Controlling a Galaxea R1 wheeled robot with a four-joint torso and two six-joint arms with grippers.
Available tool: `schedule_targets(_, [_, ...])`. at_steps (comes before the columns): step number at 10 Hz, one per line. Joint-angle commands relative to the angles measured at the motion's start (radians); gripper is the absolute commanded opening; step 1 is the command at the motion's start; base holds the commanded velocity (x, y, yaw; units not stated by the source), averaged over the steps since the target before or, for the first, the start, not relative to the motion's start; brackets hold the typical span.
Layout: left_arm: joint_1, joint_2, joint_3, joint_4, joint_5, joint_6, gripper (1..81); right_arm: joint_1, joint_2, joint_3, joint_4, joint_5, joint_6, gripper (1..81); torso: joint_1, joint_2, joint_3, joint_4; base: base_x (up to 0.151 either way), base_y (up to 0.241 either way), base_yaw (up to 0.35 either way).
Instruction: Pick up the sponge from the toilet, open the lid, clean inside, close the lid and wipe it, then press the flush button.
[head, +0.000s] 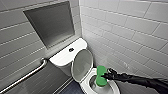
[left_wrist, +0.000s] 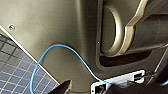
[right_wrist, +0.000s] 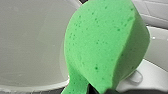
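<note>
A: Since the lid (head: 82, 65) stands raised, how far along is it?

B: Pickup and opening look done; the right gripper (head: 106, 75) is clamped on the sponge (head: 100, 75), low over the bowl of the toilet (head: 62, 58); cleaning inside seems in hand; closing, wiping and the flush button (head: 71, 49) are left.

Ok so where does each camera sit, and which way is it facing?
Head view: high on the robot, facing forward and down at the toilet, lid raised; the right arm's end effector holds the sponge over the bowl.
Left wrist view: on the left wrist, close against a dark panel, likely the robot's, with a blue cable, tiled floor beside.
Right wrist view: on the right wrist, facing the sponge, lid behind.
Shared: head and right wrist views both show sponge and lid.
</note>
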Motion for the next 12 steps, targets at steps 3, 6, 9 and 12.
schedule_targets(3, [0.027, -0.004, 0.008, -0.004, 0.083, 0.006, 81.1, 0.163, 0.022, -0.006, 0.002, -0.022, 0.001, 1.0, 0.11, -0.173, -0.062, 0.0, 0.0, 0.0, 0.0])
schedule_targets(6, [0.027, -0.004, 0.01, -0.004, 0.086, 0.004, 81.1, 0.181, 0.062, -0.049, 0.006, -0.022, 0.001, 1.0, 0.118, -0.186, -0.046, 0.0, 0.0, 0.0, 0.0])
schedule_targets(9, [0.029, -0.005, 0.008, -0.009, 0.089, 0.004, 81.1, 0.169, 0.144, -0.158, 0.006, -0.022, 0.001, 1.0, 0.145, -0.229, -0.046, 0.0, 0.0, 0.0, 0.0])
schedule_targets(12, [0.029, -0.005, 0.008, -0.004, 0.09, 0.003, 81.1, 0.169, 0.144, -0.165, 0.005, -0.022, 0.001, 1.0, 0.143, -0.227, -0.063, 0.0, 0.0, 0.0, 0.0])
